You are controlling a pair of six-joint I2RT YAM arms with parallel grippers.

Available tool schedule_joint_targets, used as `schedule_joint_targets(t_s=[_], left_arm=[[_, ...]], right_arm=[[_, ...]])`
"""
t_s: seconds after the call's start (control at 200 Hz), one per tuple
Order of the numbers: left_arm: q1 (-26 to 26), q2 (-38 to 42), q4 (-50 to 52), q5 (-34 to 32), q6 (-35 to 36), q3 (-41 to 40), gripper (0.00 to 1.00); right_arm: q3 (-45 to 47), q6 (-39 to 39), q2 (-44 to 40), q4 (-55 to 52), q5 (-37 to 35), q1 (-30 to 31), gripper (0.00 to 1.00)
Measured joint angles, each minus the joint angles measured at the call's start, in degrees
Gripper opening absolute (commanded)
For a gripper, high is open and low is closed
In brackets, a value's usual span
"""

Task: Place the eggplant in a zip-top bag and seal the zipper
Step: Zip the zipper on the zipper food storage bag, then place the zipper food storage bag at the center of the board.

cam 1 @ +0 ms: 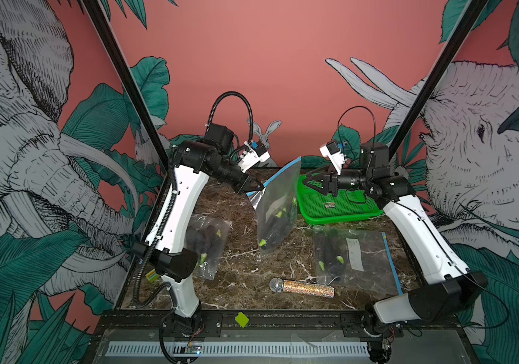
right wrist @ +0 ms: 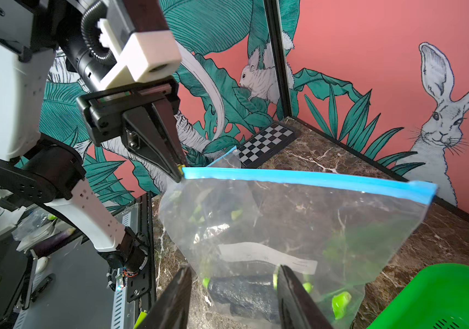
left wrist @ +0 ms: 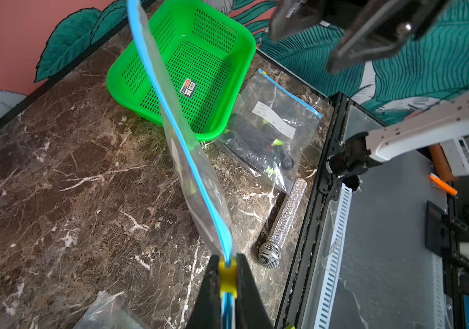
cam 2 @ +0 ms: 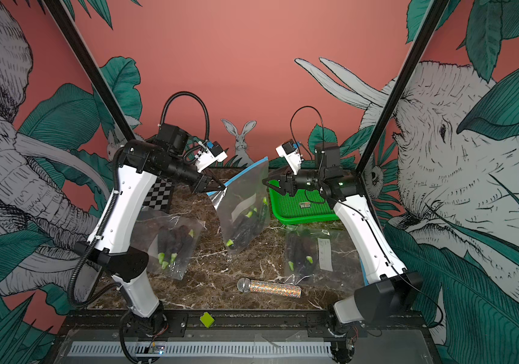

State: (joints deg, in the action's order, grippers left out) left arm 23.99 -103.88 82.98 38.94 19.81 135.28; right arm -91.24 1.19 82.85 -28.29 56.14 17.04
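Your left end effector (cam 1: 259, 188): pinched tight on the blue zipper (left wrist: 187, 148) end of the zip-top bag (cam 1: 275, 208), which hangs tilted over the surface, mid far edge. Eggplant (cam 1: 272, 231) low inside. Your right end effector (cam 1: 308, 181): jaws apart, nothing held, just beside the bag, over the green basket (cam 1: 340, 217) at the far right corner.

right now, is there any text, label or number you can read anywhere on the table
No text here is legible.
Sticker in the green basket: print too small and blurred.
White panel on the held bag: faint marks, unreadable.
White label on the lying bag: unreadable.
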Motion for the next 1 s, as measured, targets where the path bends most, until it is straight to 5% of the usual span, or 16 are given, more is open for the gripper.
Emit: schedule_joint_targets(t_s=[0.26, 0.48, 0.9, 1.0], left_arm=[[0.09, 1.75, -16.57, -5.51, -22.36, -11.13, 0.0], [-2.95, 6.54, -27.26, -10.75, -29.46, -29.99, 0.0], [-4.52, 10.84, -38.47, -20.37, -30.4, -45.57, 0.53], [-4.52, 11.04, -39.56, -23.69, -30.4, -47.43, 0.75]], right_arm=[[4.98, 3.19, -0.02, 3.85, -3.32, 0.81, 0.48], [7.58, 4.22, -0.52, 4.76, -6.8, 0.81, 0.48], [24.55, 4.92, -3.96, 10.38, -22.32, 0.48, 0.48], [29.27, 5.95, -4.04, 13.51, -23.93, -1.14, 0.48]])
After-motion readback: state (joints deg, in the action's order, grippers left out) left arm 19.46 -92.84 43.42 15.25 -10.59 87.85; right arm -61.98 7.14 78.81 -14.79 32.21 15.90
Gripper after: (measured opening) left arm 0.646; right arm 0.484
